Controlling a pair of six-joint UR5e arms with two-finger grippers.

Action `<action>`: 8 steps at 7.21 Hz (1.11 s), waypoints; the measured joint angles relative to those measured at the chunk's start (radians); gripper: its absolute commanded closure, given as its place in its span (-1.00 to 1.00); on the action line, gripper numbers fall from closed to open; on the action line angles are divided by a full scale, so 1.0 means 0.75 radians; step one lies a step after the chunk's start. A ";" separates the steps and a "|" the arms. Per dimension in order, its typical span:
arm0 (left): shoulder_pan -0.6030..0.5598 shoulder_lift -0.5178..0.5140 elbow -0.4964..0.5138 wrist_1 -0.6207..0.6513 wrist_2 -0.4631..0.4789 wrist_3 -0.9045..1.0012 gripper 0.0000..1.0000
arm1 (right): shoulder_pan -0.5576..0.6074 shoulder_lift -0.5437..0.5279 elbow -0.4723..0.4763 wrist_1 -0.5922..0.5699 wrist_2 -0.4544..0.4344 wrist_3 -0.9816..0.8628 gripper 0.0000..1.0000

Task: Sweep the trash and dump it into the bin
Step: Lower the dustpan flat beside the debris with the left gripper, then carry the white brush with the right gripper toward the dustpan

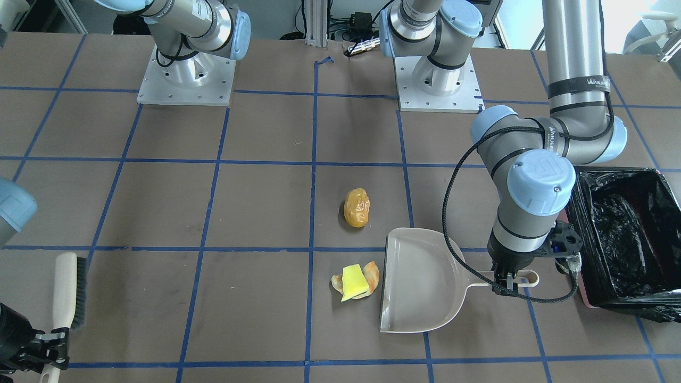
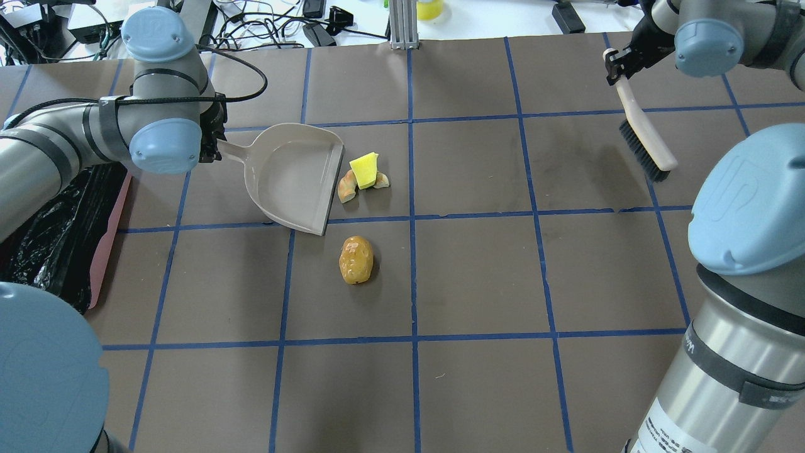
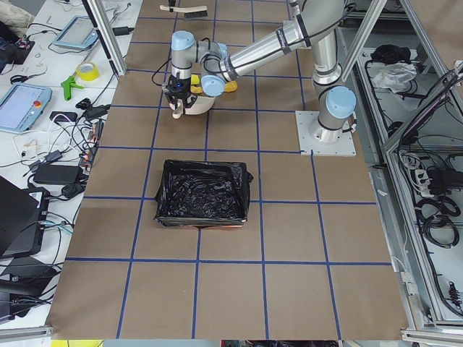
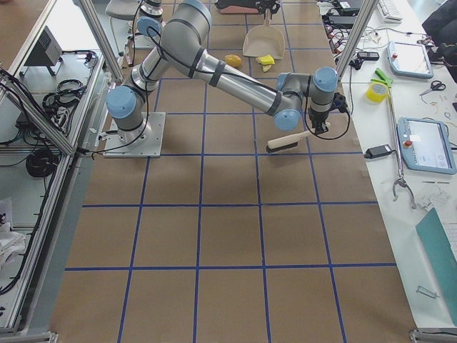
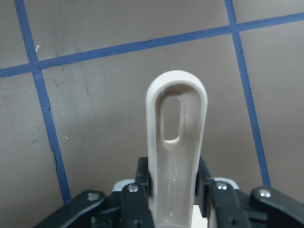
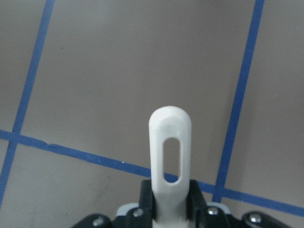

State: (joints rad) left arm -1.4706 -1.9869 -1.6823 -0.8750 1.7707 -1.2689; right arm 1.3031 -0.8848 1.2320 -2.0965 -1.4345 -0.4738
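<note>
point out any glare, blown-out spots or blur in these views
front-facing view: glints on the bin's glossy black liner, top right corner blown out; overhead view: near arm joints loom oversized at the edges; left wrist view: dustpan handle sharp, with a faint sheen; right wrist view: brush handle almost washed out white, tape lines slightly soft

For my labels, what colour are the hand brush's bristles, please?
Black bristles on the cream-handled brush, clearest in the overhead view.
</note>
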 measured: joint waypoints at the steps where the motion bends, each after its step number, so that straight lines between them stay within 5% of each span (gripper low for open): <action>1: -0.005 0.000 -0.006 -0.011 0.015 -0.031 1.00 | 0.044 -0.032 0.000 0.030 -0.007 0.130 1.00; 5: -0.024 0.012 -0.029 -0.053 0.086 -0.212 1.00 | 0.426 -0.079 0.003 0.031 -0.118 0.910 1.00; 8: -0.026 0.007 -0.046 -0.049 0.105 -0.314 1.00 | 0.604 -0.003 0.003 -0.154 -0.176 1.333 1.00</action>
State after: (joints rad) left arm -1.4900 -1.9817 -1.7170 -0.9118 1.8491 -1.5046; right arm 1.7560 -0.8873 1.2342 -2.2123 -1.5665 0.5258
